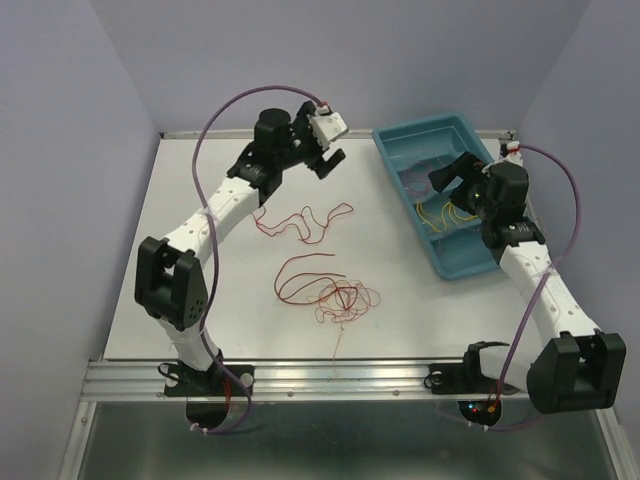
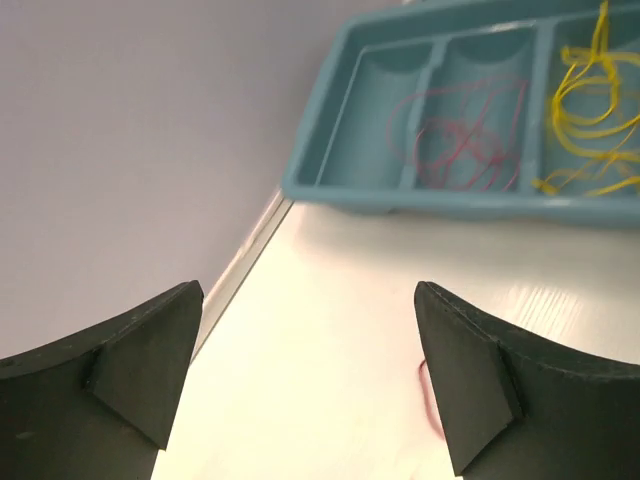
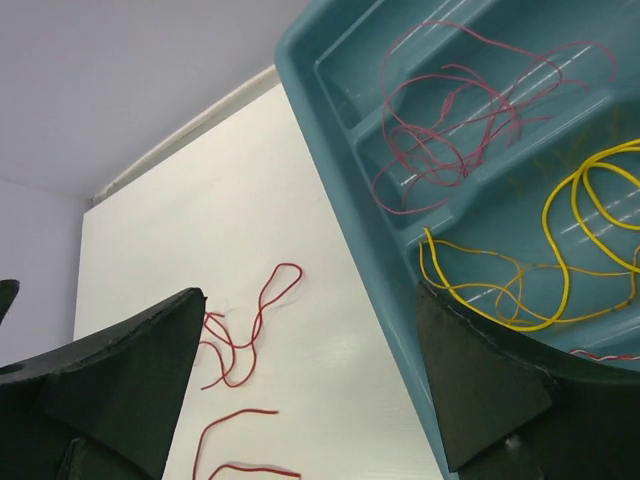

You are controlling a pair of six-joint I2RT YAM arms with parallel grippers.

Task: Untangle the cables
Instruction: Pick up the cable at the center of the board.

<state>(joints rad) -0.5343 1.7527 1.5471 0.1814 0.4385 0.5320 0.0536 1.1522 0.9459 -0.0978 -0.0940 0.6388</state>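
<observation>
Looking down from above, I see the left claw gaping empty, with the red tangle well below it. Left wrist: a red strand beside one finger. Right wrist: the right claw is open and the yellow cables lie in the tray alongside. The wire looks limp and feather-light; I'd pinch a loose end.

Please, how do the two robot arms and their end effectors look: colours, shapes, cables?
The left arm and the right arm are both white, with bulky black joint housings. A thick purple cable loops along each. The left end effector and the right end effector each carry two dark, wedge-shaped fingers. I can read no markings.
</observation>
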